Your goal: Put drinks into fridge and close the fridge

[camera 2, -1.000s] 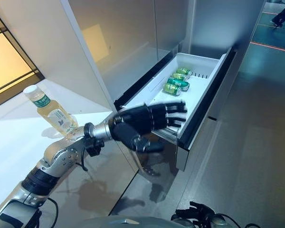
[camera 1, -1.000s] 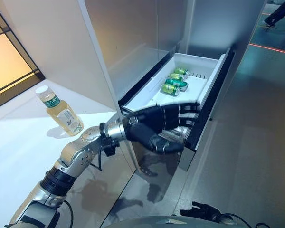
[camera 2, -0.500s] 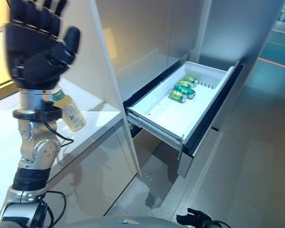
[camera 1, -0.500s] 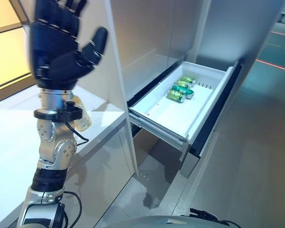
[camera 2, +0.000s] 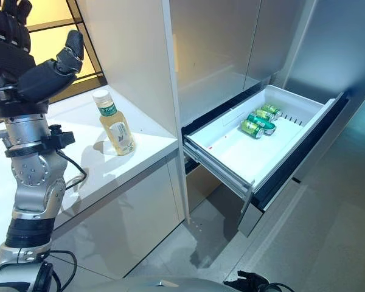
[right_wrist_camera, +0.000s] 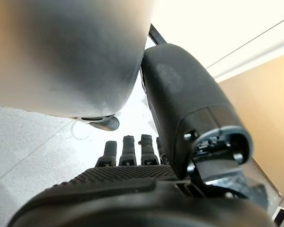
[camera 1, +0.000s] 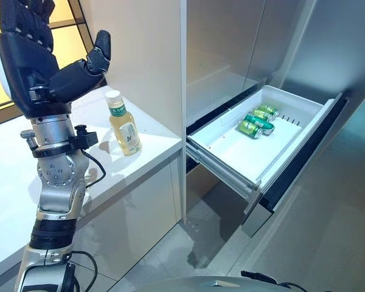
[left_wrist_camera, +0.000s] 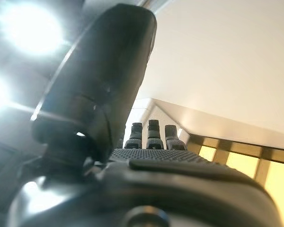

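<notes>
A clear bottle of pale yellow drink with a white cap (camera 1: 123, 124) stands upright on the white counter (camera 1: 12, 176). My left hand (camera 1: 35, 64) is raised above the counter, left of the bottle and apart from it, open and empty; its wrist view shows straight fingers (left_wrist_camera: 149, 135). The fridge's white drawer (camera 1: 230, 163) is pulled out, with green cans (camera 1: 256, 122) lying at its far end. My right hand (right_wrist_camera: 128, 187) is open and empty, with the floor past its fingers.
A tall white panel (camera 1: 146, 55) stands between the counter and the fridge's grey front (camera 1: 231, 42). The drawer's dark front (camera 1: 298, 176) juts out over the grey floor (camera 1: 328, 243). A window (camera 2: 48, 12) lies behind the counter.
My left hand has left the drawer's front and risen to the left above the counter, still open. The camera has turned, so the bottle and drawer sit further right.
</notes>
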### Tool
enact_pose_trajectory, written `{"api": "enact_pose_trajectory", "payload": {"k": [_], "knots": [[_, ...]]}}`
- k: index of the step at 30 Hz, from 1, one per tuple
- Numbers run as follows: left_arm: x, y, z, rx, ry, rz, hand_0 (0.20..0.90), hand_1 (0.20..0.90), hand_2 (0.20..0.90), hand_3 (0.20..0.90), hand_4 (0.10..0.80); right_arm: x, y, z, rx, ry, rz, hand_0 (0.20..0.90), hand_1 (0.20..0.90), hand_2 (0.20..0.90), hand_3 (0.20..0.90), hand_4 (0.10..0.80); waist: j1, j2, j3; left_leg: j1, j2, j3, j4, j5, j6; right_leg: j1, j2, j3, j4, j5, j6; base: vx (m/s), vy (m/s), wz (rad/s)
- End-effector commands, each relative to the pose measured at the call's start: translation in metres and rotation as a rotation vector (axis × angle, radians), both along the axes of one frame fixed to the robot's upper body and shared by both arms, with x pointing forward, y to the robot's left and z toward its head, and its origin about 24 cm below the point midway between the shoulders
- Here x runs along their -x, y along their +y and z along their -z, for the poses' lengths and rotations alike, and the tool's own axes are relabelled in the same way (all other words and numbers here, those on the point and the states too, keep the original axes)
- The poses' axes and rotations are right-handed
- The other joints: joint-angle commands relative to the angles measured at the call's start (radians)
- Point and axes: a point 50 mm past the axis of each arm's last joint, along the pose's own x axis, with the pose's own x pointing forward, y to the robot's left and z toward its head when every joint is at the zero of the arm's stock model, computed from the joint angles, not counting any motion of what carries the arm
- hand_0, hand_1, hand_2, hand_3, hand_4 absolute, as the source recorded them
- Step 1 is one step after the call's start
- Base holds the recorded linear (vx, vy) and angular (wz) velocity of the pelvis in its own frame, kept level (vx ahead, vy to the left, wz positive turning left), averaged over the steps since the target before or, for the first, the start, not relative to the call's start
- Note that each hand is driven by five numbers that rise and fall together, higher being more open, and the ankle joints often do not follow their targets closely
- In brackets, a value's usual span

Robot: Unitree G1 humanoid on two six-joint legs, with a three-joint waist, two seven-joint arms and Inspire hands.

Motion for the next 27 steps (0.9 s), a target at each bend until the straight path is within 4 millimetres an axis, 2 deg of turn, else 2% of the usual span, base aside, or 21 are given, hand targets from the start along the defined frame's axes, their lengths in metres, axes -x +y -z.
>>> {"api": "enact_pose_trajectory", "payload": {"k": [1, 11, 19, 27], "knots": [[-0.001, 0.006, -0.019, -0.076, -0.050, -0.028, 0.900, 0.900, 0.900, 0.900, 0.800, -0.008, 0.011, 0.001, -0.011, 0.012, -0.102, 0.900, 0.900, 0.900, 0.900, 0.800, 0.000, -0.002, 0.010, -0.034, -0.004, -0.009, 0.029, -0.081, -0.005, -0.005, 0.024, -0.032, 0.178, -0.204, -0.006, 0.005, 0.011, 0.12], [-0.011, 0.006, 0.008, -0.086, 0.108, 0.038, 0.900, 0.900, 0.900, 0.900, 0.800, -0.011, 0.003, -0.001, 0.005, 0.016, -0.100, 0.900, 0.900, 0.900, 0.900, 0.800, 0.001, -0.001, 0.027, -0.035, -0.007, -0.015, 0.041, -0.081, -0.006, -0.005, 0.022, -0.034, 0.189, -0.204, -0.004, 0.000, 0.008, 0.04], [-0.019, 0.001, 0.020, -0.112, 0.192, 0.064, 0.900, 0.900, 0.900, 0.900, 0.800, -0.014, 0.001, -0.003, 0.002, 0.014, -0.099, 0.900, 0.900, 0.900, 0.900, 0.800, -0.009, 0.000, 0.030, -0.031, -0.006, -0.005, 0.039, -0.080, -0.007, 0.000, 0.022, -0.025, 0.182, -0.198, 0.001, 0.000, 0.000, 0.00], [-0.028, 0.004, 0.030, -0.128, 0.262, 0.018, 0.900, 0.900, 0.900, 0.900, 0.800, -0.012, -0.002, -0.003, 0.007, 0.022, -0.102, 0.900, 0.900, 0.900, 0.900, 0.800, -0.026, 0.004, 0.032, -0.026, -0.007, 0.013, 0.041, -0.081, -0.004, -0.001, 0.023, -0.009, 0.180, -0.193, 0.007, -0.001, 0.004, -0.01]]}}
